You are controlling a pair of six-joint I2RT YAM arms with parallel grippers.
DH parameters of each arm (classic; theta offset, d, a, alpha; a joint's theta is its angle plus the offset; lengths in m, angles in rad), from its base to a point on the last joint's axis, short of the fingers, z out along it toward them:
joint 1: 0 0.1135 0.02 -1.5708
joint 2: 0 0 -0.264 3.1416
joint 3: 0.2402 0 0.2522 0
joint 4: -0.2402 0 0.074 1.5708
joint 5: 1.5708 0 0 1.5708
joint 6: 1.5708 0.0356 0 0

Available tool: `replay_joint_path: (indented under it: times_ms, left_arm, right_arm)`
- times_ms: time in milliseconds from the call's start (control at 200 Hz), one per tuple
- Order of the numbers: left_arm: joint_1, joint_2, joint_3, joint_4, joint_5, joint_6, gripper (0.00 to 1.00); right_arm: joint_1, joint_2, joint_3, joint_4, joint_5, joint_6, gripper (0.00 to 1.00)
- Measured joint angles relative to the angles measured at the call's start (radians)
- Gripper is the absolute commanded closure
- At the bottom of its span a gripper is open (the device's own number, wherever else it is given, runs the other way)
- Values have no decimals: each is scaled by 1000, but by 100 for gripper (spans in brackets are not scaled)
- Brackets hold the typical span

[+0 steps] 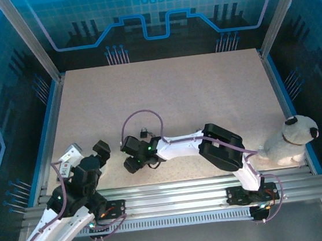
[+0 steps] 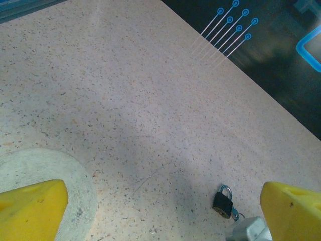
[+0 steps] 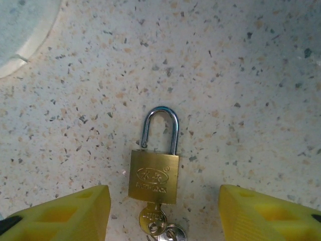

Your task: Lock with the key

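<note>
A brass padlock (image 3: pixel 153 175) lies flat on the speckled table, its steel shackle (image 3: pixel 160 128) pointing away from my right wrist camera. The shackle's left leg ends just above the body. A key (image 3: pixel 153 221) sits in the keyhole at the lock's near end, with a ring on it. My right gripper (image 3: pixel 163 216) hovers over that end, open, its yellow fingers (image 3: pixel 65 213) well apart on either side and touching nothing. From above, the padlock (image 1: pixel 144 133) lies just beyond the right gripper (image 1: pixel 131 156). My left gripper (image 1: pixel 98 154) is open wide, and its view shows the padlock (image 2: pixel 222 202) small and dark.
A pale round disc (image 2: pixel 75 170) lies on the table under my left fingers, its edge also at the right wrist view's top left as the disc (image 3: pixel 20 35). A plush dog (image 1: pixel 291 140) sits at the table's right edge. Blue frame walls surround the table.
</note>
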Motion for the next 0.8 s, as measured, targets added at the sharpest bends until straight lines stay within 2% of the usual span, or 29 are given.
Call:
replay_joint_path:
  times_ms: [225,510,625,801]
  left_arm:
    - [0,-19,0,-13,-14,0,1]
    - [0,-27,0,-18,-14,0,1]
    - [0,-37,0,-18,-14,0,1]
    - [0,-37,0,-19,-14,0,1]
  right_arm:
    - [9,24,56,-53,57,24,47]
    - [31,64,125,-131,128,35,47]
    - [52,66,127,-140,136,38,47]
    - [63,87,145,-160,136,37,53]
